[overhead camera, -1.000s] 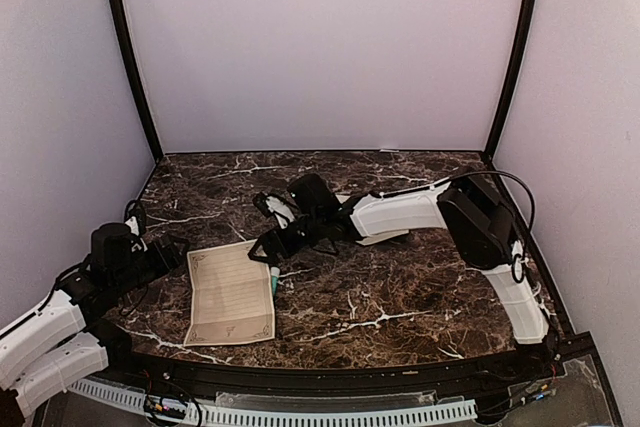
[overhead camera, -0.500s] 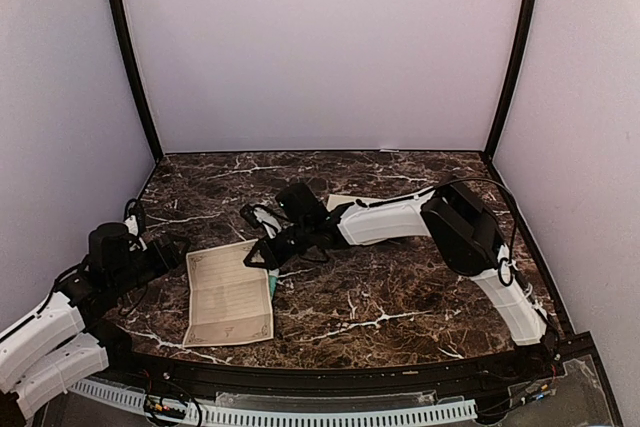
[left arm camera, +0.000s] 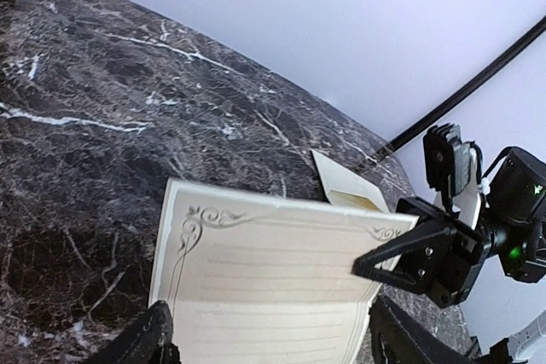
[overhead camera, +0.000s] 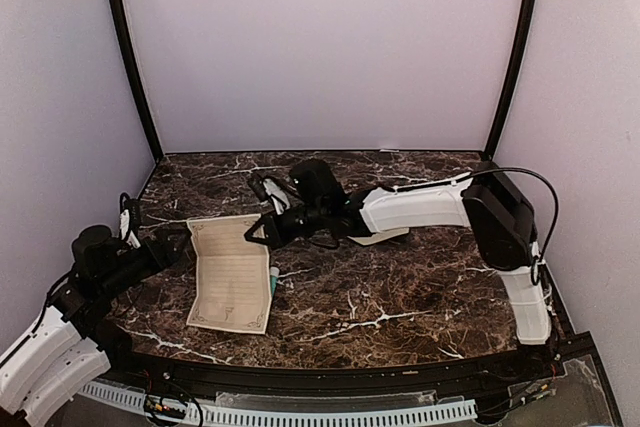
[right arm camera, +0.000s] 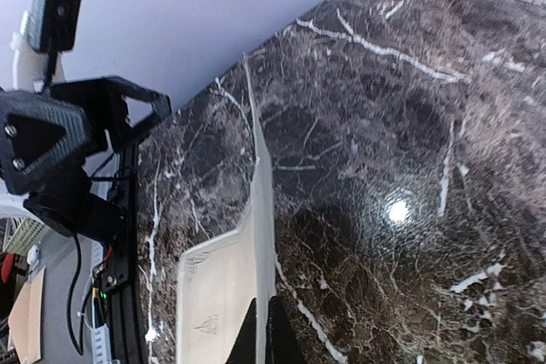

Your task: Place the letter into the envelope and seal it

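Note:
The letter [overhead camera: 231, 275], a cream sheet with a thin brown border, lies on the dark marble table [overhead camera: 400, 287] at the left. Its far right corner is raised off the surface. My right gripper [overhead camera: 260, 233] is shut on that corner; the right wrist view shows the letter [right arm camera: 223, 287] nearly edge-on between the closed fingertips [right arm camera: 256, 338]. My left gripper [overhead camera: 172, 245] stands open just left of the sheet, and the letter [left arm camera: 273, 270] is not between its fingers [left arm camera: 147, 340]. The envelope [left arm camera: 350, 187] lies beyond the letter, mostly hidden under the right arm in the top view.
A small white and teal object [overhead camera: 274, 277] lies against the letter's right edge. The right arm [overhead camera: 410, 209] stretches across the table's middle. Pale walls with black corner posts [overhead camera: 130, 57] enclose the table. A black rail [overhead camera: 300, 379] runs along the near edge.
My right gripper has shut on the letter's far right corner and lifted it; the sheet has shifted slightly away from me. The left arm has risen a little.

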Robot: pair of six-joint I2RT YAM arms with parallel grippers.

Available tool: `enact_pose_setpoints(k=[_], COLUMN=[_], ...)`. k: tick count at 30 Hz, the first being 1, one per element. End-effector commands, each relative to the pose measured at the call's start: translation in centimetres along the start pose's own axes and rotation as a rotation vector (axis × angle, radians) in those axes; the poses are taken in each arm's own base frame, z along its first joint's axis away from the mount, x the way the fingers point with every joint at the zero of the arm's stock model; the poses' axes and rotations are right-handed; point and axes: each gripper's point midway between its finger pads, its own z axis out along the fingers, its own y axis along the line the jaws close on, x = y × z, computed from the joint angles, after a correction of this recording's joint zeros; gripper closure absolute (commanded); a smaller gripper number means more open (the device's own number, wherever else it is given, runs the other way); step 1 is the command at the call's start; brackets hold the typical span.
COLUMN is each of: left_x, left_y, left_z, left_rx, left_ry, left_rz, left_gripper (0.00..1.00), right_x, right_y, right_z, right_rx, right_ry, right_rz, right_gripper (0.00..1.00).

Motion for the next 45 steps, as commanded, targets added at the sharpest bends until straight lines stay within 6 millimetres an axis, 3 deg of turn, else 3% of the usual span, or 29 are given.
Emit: enact_pose_setpoints(k=[1, 9, 17, 25, 28, 33, 45], left_x=[-0.2, -1.1, -0.6, 0.6, 0.2, -0.3, -2.8], left_y=[-3.2, -6.3, -9.2, -10.6, -11.3, -12.9, -19.8], left_z=[-0.8, -3.1, -4.0, -3.5, -3.4, -2.8, -3.9], left_rx=[0.179, 0.366, 0.558, 0.701, 0.729, 0.762, 0.916], left_ry=[-0.018, -0.097, -0.074, -0.012, -0.014, 0.014, 0.010], left_rz=[0.041, 0.073, 0.068, 0.040, 0.040, 0.058, 0.138], left_gripper=[0.21, 0.16, 0.17, 0.22, 0.24, 0.25, 0.25], right_x=[-6.5, -10.3, -14.9, -16.7, -16.7, -16.2, -14.7], right_y=[2.3, 3.0, 8.9, 13.4, 14.7, 16.4, 18.4], right_z=[-4.7, -12.2, -21.1, -27.5, -28.7, -29.2, -26.7], right_rx=[0.102, 0.265, 0.190, 0.099, 0.050, -0.018, -0.131], right_ry=[-0.218, -0.442, -0.690, -0.809, -0.822, -0.817, -0.765], right_rz=[-0.036, 0.014, 0.046, 0.085, 0.107, 0.130, 0.153], right_gripper=[1.00, 1.00, 1.00, 1.00, 1.00, 1.00, 1.00])
